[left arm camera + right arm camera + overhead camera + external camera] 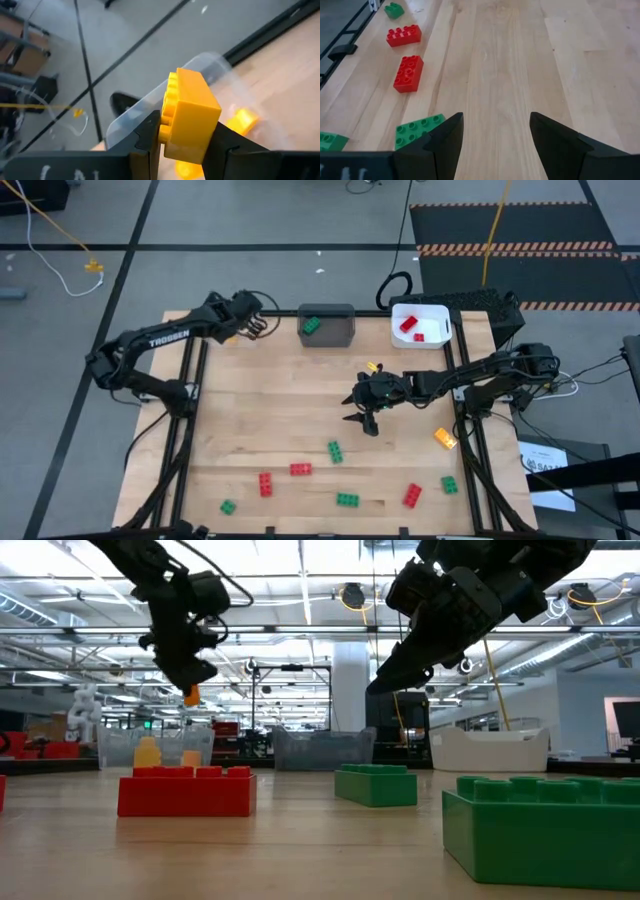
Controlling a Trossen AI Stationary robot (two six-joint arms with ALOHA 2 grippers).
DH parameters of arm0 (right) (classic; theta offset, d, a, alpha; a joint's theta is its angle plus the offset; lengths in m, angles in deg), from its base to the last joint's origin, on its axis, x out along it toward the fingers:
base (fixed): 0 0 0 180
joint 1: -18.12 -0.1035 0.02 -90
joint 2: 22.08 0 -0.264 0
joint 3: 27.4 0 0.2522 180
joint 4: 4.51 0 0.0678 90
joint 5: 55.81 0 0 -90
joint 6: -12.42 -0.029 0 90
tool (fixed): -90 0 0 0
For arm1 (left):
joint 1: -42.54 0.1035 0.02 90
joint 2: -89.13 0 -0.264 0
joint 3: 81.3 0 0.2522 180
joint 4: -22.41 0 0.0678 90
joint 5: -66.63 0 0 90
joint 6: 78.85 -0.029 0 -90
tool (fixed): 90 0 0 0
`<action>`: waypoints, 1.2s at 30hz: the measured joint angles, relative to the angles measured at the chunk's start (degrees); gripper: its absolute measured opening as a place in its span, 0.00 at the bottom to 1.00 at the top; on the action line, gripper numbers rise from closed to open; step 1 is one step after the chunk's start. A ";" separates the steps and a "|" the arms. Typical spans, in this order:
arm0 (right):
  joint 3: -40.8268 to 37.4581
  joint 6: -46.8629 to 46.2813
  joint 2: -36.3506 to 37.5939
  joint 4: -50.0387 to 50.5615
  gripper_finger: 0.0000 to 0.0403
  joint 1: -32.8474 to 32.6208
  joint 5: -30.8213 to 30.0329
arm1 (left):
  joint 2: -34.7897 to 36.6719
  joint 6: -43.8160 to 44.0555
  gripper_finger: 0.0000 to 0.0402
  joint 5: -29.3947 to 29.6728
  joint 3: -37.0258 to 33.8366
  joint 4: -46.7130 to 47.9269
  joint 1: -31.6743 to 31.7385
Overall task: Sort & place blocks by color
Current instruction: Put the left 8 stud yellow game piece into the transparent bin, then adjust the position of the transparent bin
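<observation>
Up at eleven o'clock of the table (300, 395), the left gripper (182, 137) hangs over the clear bin (150, 107), clamped on a yellow block (190, 117). Meanwhile the right gripper (362, 418) hovers near the centre, fingers spread wide and empty, with a green block (335, 451) at its seven o'clock; other red and green blocks lie scattered toward six o'clock.

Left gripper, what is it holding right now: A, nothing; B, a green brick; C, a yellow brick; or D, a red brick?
C: in the left wrist view the left gripper is shut on a yellow brick, held above the clear bin.
</observation>
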 joint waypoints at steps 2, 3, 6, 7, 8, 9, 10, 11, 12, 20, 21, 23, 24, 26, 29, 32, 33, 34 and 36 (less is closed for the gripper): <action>0.00 -0.15 0.00 0.00 0.55 0.00 0.00 | -1.09 -1.12 0.24 -1.63 0.00 0.24 2.08; 0.00 -0.39 0.00 0.00 0.55 -0.01 0.01 | -1.88 -1.60 0.24 -3.31 0.00 0.47 2.95; 0.00 -0.44 0.00 0.00 0.55 -0.02 0.02 | -4.67 -2.63 0.24 -7.91 0.00 1.23 4.70; 0.00 -0.44 0.00 0.00 0.55 -0.02 0.02 | -5.73 -2.67 0.24 -8.39 0.00 1.17 4.98; 0.00 -0.45 0.00 -0.02 0.55 -0.02 0.02 | -6.75 -2.79 0.24 -8.56 0.00 1.23 5.27; 0.00 -0.44 0.00 -0.02 0.55 -0.02 0.02 | -7.69 -2.88 0.24 -8.58 0.00 1.30 5.59; 0.00 -0.44 0.00 -0.02 0.55 -0.02 0.02 | -8.55 -3.07 0.24 -8.58 0.00 1.26 5.77; 0.00 -0.44 0.00 -0.02 0.55 -0.02 0.02 | -9.35 -3.27 0.24 -8.55 0.00 1.24 5.97; 0.00 -0.44 0.00 -0.02 0.55 -0.02 0.02 | -10.06 -3.43 0.24 -8.49 0.00 1.25 6.16; 0.00 -0.44 0.00 0.00 0.55 -0.02 0.04 | -11.54 -3.50 0.47 -6.52 0.00 1.08 7.02; 0.00 -0.44 0.00 -0.02 0.55 -0.02 0.04 | -11.54 -3.51 0.50 -6.52 0.00 1.12 7.00; 0.00 -0.44 0.00 -0.02 0.55 -0.02 0.04 | -11.54 -3.46 0.55 -6.56 0.00 1.46 6.96; 0.00 -0.44 0.00 -0.02 0.55 -0.02 0.04 | -11.54 -3.37 0.58 -6.70 -0.01 1.56 6.90; 0.00 -0.44 0.00 -0.01 0.55 -0.02 0.04 | -11.54 -3.27 0.61 -7.47 0.00 1.54 6.54; 0.00 -0.44 0.00 -0.02 0.55 -0.02 0.04 | -11.54 -3.05 0.64 -8.09 0.00 1.45 5.72; 0.00 -0.44 0.00 -0.01 0.55 -0.02 0.04 | -11.54 -2.60 0.65 -8.20 0.00 1.42 4.88; 0.00 -0.44 0.00 0.00 0.55 -0.02 0.04 | -11.54 -2.26 0.64 -8.22 0.00 1.42 4.50; 0.00 -0.44 0.00 0.00 0.55 -0.02 0.04 | -11.54 -1.83 0.64 -8.19 -0.01 1.46 4.09; 0.00 -0.44 0.00 0.00 0.55 -0.02 0.04 | -11.54 -0.67 0.62 -8.18 -0.02 1.64 2.96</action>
